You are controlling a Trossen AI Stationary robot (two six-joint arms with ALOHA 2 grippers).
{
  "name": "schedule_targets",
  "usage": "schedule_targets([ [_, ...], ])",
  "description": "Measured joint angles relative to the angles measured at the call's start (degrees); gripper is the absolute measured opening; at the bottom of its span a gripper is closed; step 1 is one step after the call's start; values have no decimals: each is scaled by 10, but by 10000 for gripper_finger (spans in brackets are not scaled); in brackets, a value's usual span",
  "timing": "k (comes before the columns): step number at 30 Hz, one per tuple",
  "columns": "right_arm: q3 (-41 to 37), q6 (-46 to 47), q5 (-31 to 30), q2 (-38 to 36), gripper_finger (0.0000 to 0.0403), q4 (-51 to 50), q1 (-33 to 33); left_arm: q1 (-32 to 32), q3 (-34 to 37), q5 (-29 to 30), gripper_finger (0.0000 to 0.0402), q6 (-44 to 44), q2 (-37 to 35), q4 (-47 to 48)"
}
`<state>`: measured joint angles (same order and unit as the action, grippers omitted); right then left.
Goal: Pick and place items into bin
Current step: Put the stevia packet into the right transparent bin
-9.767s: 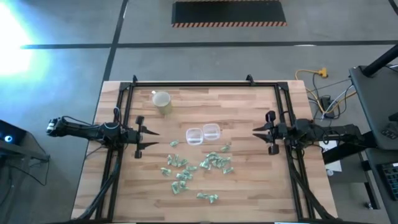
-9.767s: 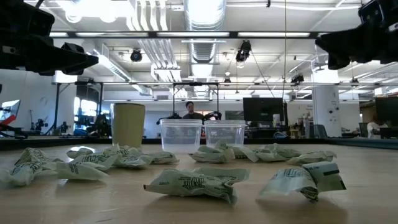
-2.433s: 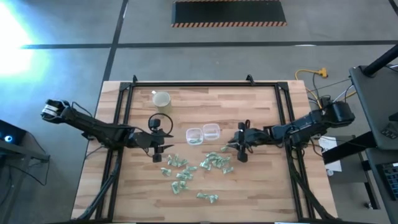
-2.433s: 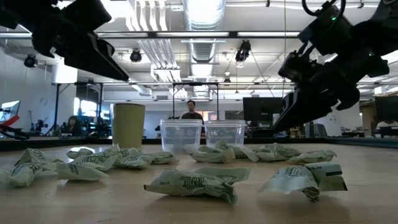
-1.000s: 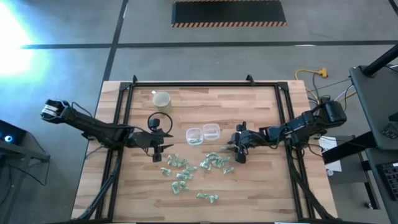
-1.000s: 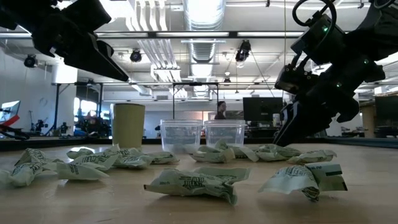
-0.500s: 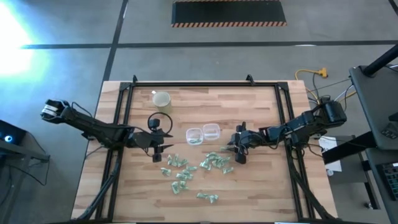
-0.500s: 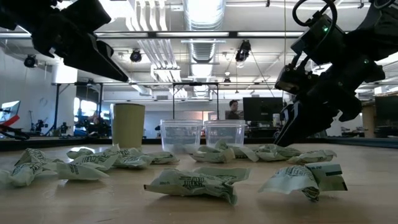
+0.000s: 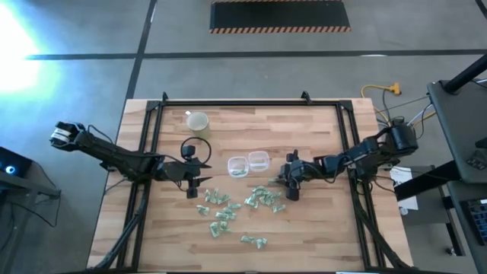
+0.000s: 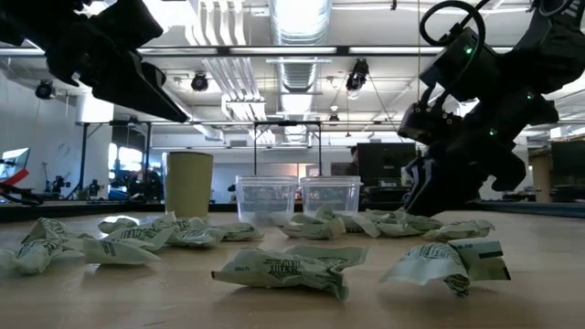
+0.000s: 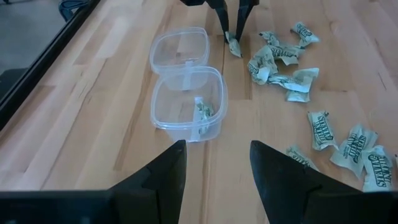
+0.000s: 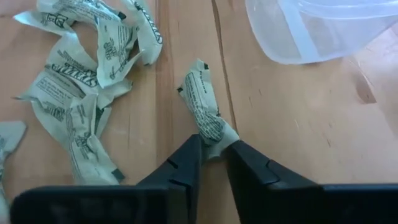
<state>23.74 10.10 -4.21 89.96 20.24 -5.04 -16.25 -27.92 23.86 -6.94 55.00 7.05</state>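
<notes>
Many small pale green-and-white wrapped pieces (image 9: 236, 205) lie scattered on the wooden table, near two clear plastic bins (image 9: 249, 163). The left bin (image 11: 158, 93) holds one piece (image 11: 202, 112). My right gripper (image 9: 281, 183) is low at the right end of the scatter and is shut on one wrapped piece (image 12: 202, 106). It also shows in the left wrist view (image 11: 233, 38). My left gripper (image 9: 202, 180) hangs open and empty above the table, left of the bins. My right gripper pinches one twisted end (image 12: 216, 138) of the wrapped piece between its two fingertips (image 12: 189, 152). The fingers slant down from the table's right side, along the piece. The rest of the piece lies on the table, pointing away from the fingers.
A beige cup (image 9: 198, 122) stands upright at the far left of the table. A black frame (image 9: 156, 152) runs along the left, right and far edges. More pieces (image 12: 93, 81) lie close beside the held one. The right bin's corner (image 12: 298, 37) is just beyond it.
My right gripper has gone a little toward the table's left edge and far down, onto the wrapped piece at the right end of the scatter.
</notes>
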Motion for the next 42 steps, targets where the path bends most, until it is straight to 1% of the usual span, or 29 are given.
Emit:
schedule_targets([
  [4,-2,-11,6,-16,15,-10,-1,0,0,0,162,0,0,0],
  [11,-3,-17,4,-28,8,-8,-5,0,0,0,162,0,0,0],
  [16,-3,-24,-10,-55,8,-25,-5,0,1,0,162,0,0,0],
  [19,7,-5,-57,-90,8,-103,-5,0,1,0,162,0,0,0],
  [22,21,26,-120,-127,8,-180,-5,0,1,0,162,0,0,0],
  [24,24,32,-160,-148,8,-188,-5,0,1,0,162,1,0,-1],
  [26,29,21,-188,-162,8,-172,-5,0,1,0,162,1,0,-1],
  [29,41,-12,-202,-168,8,-138,-5,0,1,0,162,1,0,-1],
  [33,69,-54,-202,-146,8,-113,-5,0,1,0,162,1,0,-1],
  [37,116,-88,-201,-85,8,-111,-4,0,1,0,162,1,0,0],
  [40,157,-123,-200,-35,8,-124,-4,0,2,0,162,1,0,0],
  [42,185,-132,-200,-10,8,-154,0,0,2,0,162,1,1,0],
])
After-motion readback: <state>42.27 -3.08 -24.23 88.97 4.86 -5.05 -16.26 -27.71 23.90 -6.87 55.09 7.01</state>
